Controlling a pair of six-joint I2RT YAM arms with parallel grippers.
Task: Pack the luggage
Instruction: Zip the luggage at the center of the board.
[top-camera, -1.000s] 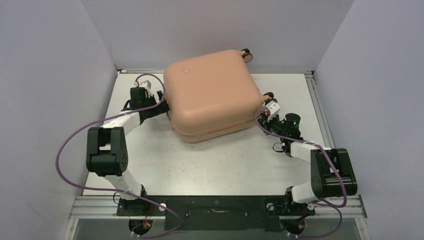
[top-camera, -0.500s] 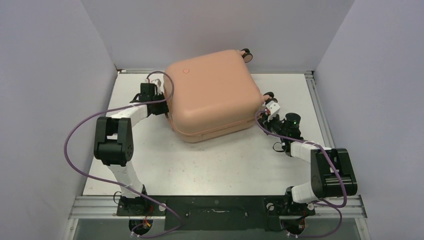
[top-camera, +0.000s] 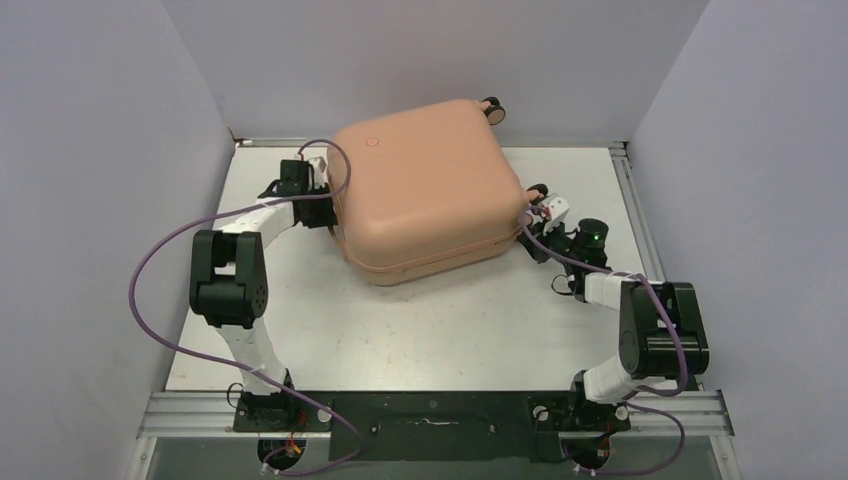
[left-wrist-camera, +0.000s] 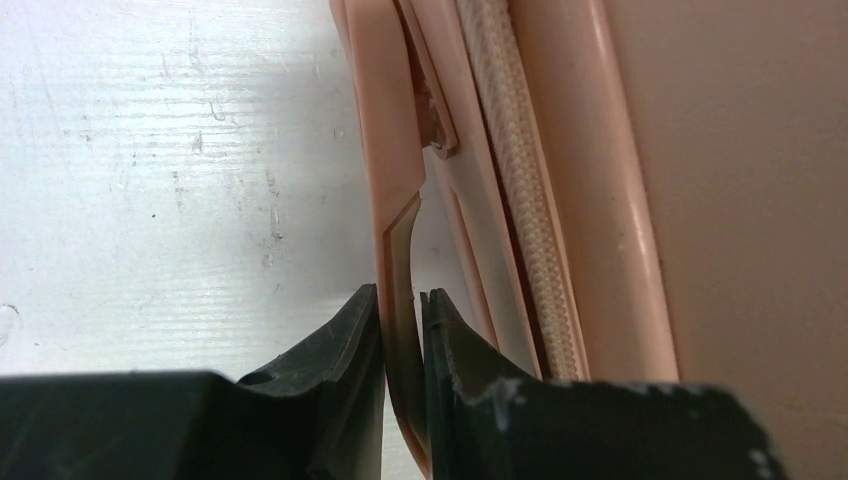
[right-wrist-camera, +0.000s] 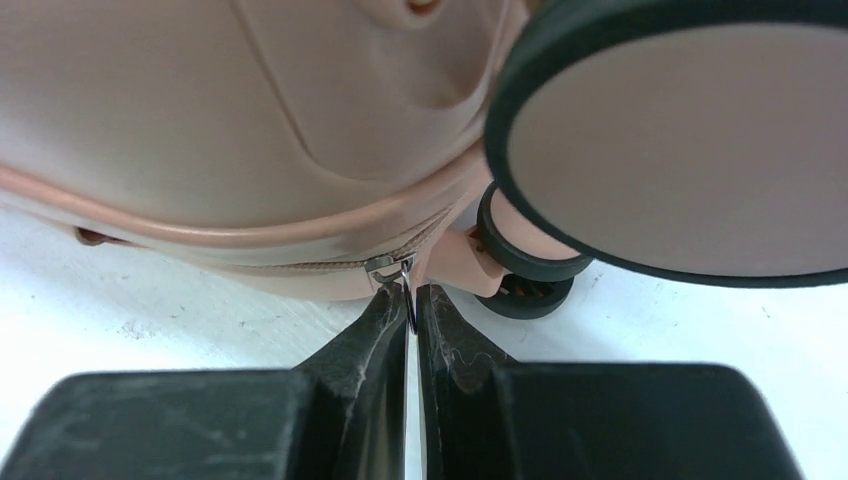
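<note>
You've got the luggage lying closed on the table, dotted shell up. The top view only shows both arms tucked against its sides, so you need the wrist cams for the grip. At the luggage's left side, the left gripper is clenched on a thin pink side strip beside the zipper track. At its right side, by a caster wheel, the right gripper pinches the zipper pull.

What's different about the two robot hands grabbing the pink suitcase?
The left gripper pinches a flat pink strip on the suitcase; the right gripper pinches the small metal zipper pull. A big wheel sits beside the right gripper, none by the left gripper. Both are shut at its edge.
</note>
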